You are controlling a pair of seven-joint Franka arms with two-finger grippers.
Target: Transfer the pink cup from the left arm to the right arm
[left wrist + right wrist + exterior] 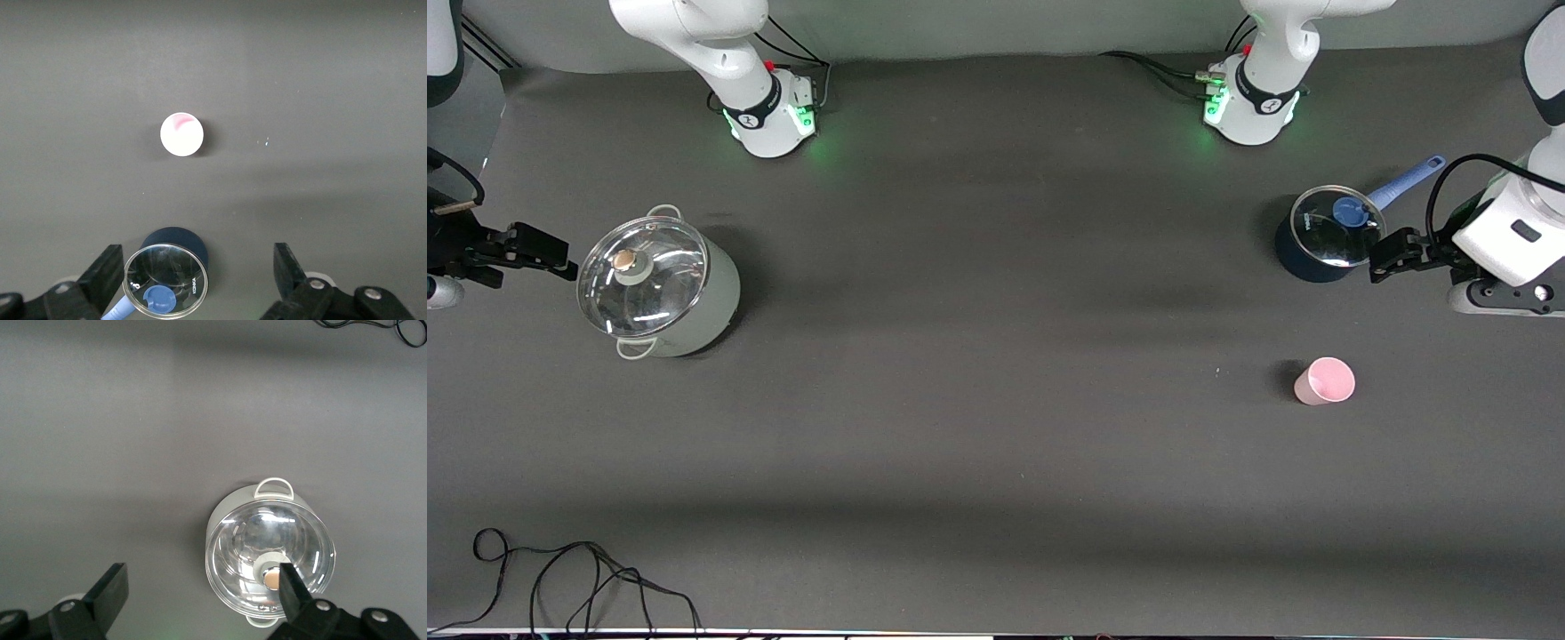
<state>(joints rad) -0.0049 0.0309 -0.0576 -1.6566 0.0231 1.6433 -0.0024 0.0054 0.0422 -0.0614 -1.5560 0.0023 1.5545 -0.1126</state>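
Observation:
The pink cup (1325, 380) stands upright on the dark table, toward the left arm's end and nearer the front camera than the dark blue saucepan (1323, 238). It also shows in the left wrist view (181, 135), seen from above and free of any gripper. My left gripper (1385, 260) is open and empty, up in the air beside the saucepan; in its wrist view (198, 270) the saucepan (175, 241) lies between its fingers, far below. My right gripper (551, 255) is open and empty, up over the table beside the large pot; it also shows in its wrist view (202, 587).
A large pale pot with a glass lid (660, 286) stands toward the right arm's end (270, 547). The saucepan has a glass lid and a light blue handle (1405, 182). Black cables (560, 578) lie by the table's front edge.

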